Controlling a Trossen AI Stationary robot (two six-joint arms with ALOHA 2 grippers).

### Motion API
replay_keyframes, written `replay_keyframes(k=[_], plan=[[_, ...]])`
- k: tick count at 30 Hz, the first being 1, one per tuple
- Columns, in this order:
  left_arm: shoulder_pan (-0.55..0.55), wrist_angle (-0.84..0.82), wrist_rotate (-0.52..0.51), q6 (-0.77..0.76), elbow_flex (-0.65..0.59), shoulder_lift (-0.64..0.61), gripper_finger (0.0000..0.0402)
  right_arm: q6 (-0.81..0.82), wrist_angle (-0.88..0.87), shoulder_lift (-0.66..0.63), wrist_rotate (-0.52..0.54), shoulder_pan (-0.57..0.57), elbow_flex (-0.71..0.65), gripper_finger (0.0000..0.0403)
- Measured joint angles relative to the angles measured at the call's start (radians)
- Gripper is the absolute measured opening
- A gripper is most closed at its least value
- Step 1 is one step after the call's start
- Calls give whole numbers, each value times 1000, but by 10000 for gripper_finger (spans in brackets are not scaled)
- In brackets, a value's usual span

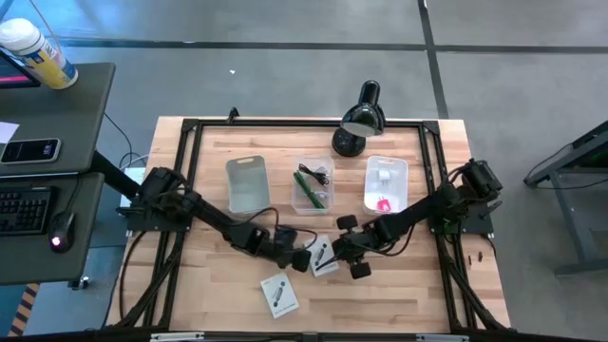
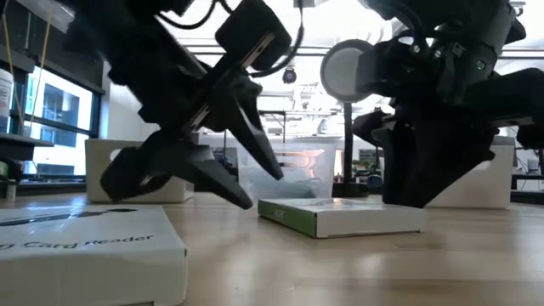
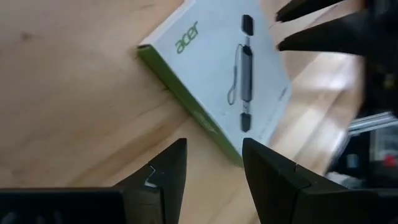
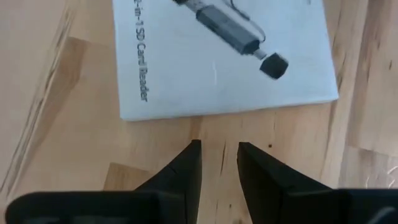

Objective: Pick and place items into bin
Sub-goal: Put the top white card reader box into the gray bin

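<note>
Two white boxes are seen on the worktop: the acer box at centre between both tools, and the reader box nearer the front edge, cut off at the low view's left. Three bins stand in a row behind: the left bin, the middle bin with a green stick and black cable, the right bin with a pink piece; their smaller contents are hard to make out. The acer box lies flat, its long axis slanted. The left tool and right tool are held low just beside it, jaws slightly parted, nothing gripped.
</note>
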Motion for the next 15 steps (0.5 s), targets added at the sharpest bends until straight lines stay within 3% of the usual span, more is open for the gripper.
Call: replay_keyframes(k=[6, 15], plan=[[-22, 110, -68, -77, -70, 0, 142, 8, 2, 29, -4, 0, 3, 94], [-22, 121, -84, -97, -65, 0, 142, 28, 93, 56, -14, 2, 2, 94]])
